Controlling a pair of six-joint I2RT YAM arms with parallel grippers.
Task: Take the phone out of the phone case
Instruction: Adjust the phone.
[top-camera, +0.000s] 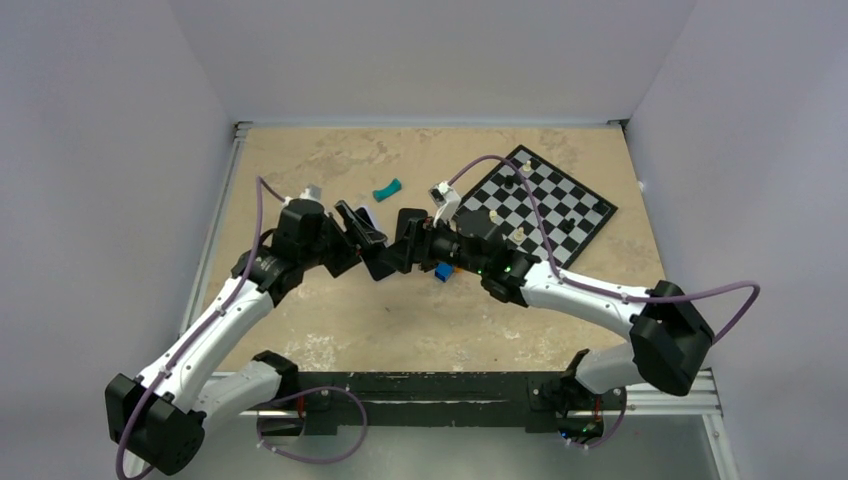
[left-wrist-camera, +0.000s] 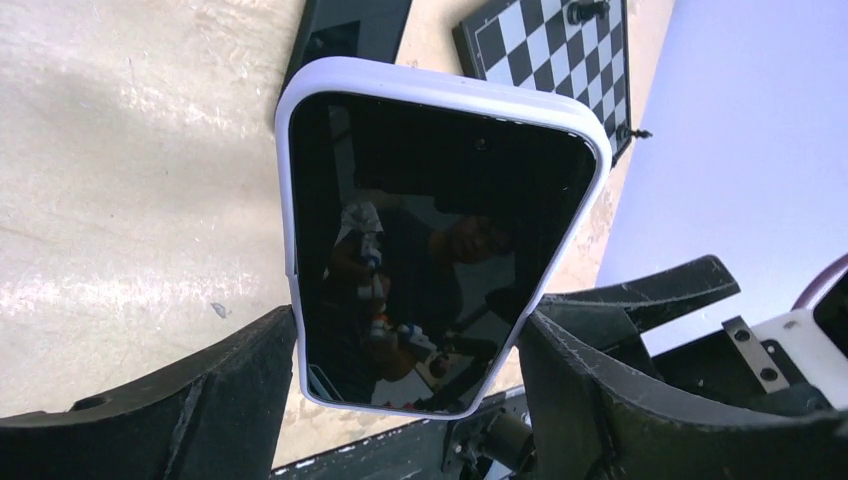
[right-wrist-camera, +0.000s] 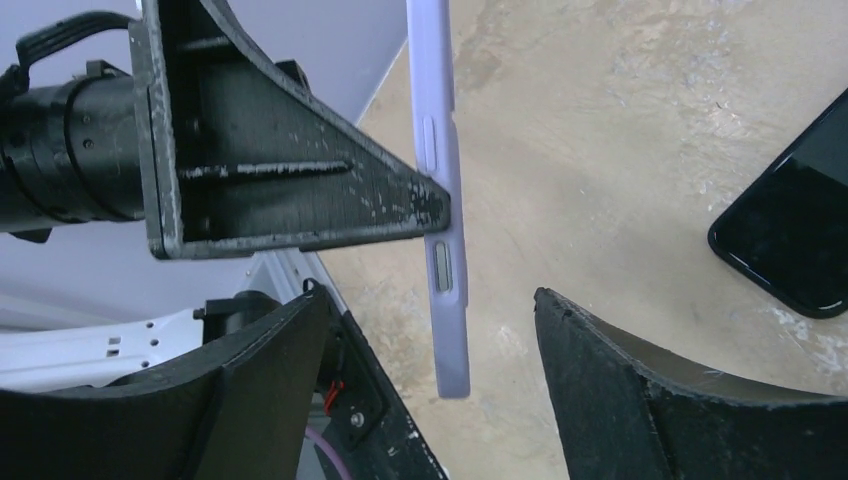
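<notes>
The phone has a dark, reflective screen and sits inside a pale lavender case. My left gripper is shut on the case's two long sides near its lower end and holds it above the table. In the right wrist view the case shows edge-on, with a left finger pressed against it. My right gripper is open, with its jaws on either side of the case's lower end and not touching it. From above, the two grippers meet mid-table around the phone.
A flat black slab lies on the table just beyond the held case, also in the left wrist view. A chessboard with several pieces lies at the back right. A teal piece and a blue block lie near the grippers.
</notes>
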